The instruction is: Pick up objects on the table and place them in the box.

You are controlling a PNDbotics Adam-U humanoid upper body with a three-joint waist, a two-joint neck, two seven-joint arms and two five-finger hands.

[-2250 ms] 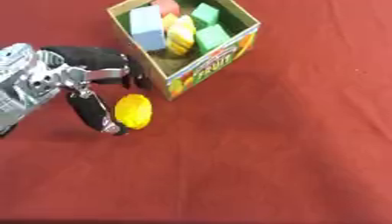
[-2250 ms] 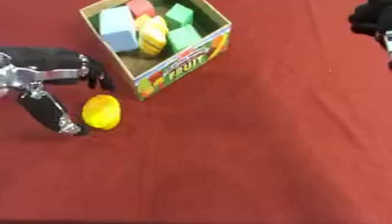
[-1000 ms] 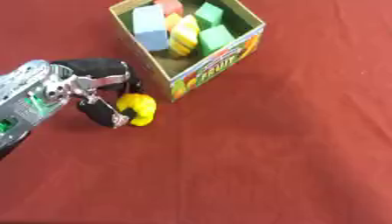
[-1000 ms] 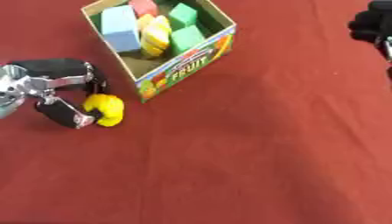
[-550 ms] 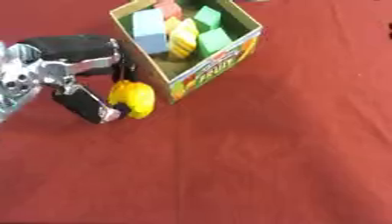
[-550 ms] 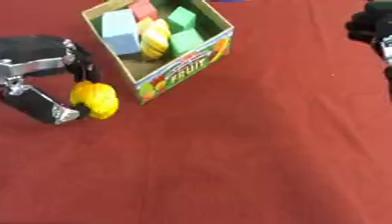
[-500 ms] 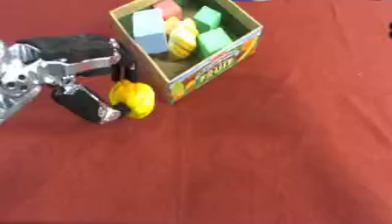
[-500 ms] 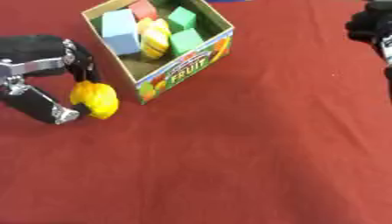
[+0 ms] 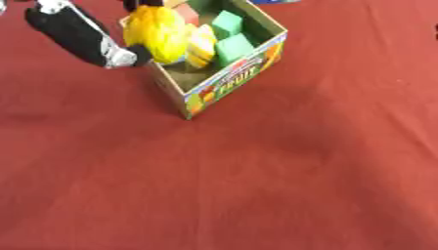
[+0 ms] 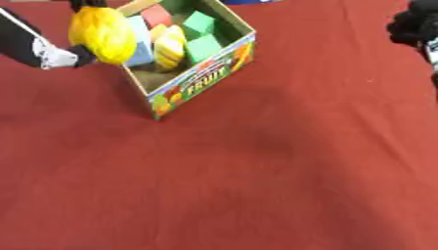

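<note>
My left hand (image 9: pixel 81 35) is raised at the upper left, shut on a yellow fruit-shaped object (image 9: pixel 157 31) that hangs over the near-left wall of the cardboard fruit box (image 9: pixel 229 83). The box stands open and holds green blocks (image 9: pixel 233 48), a yellow-white piece (image 9: pixel 202 46), a light blue block (image 10: pixel 139 39) and a red one (image 10: pixel 157 16). My right hand (image 10: pixel 417 25) shows at the upper right edge of the right eye view, dark and bunched; its fingers cannot be made out.
A red cloth (image 9: pixel 256 185) covers the whole table, with bare cloth in front of and to the right of the box. Something blue (image 9: pixel 275 1) peeks in at the top edge behind the box.
My left hand has lifted the yellow object off the cloth and carried it up and right, over the box's left wall. The view has barely shifted.
</note>
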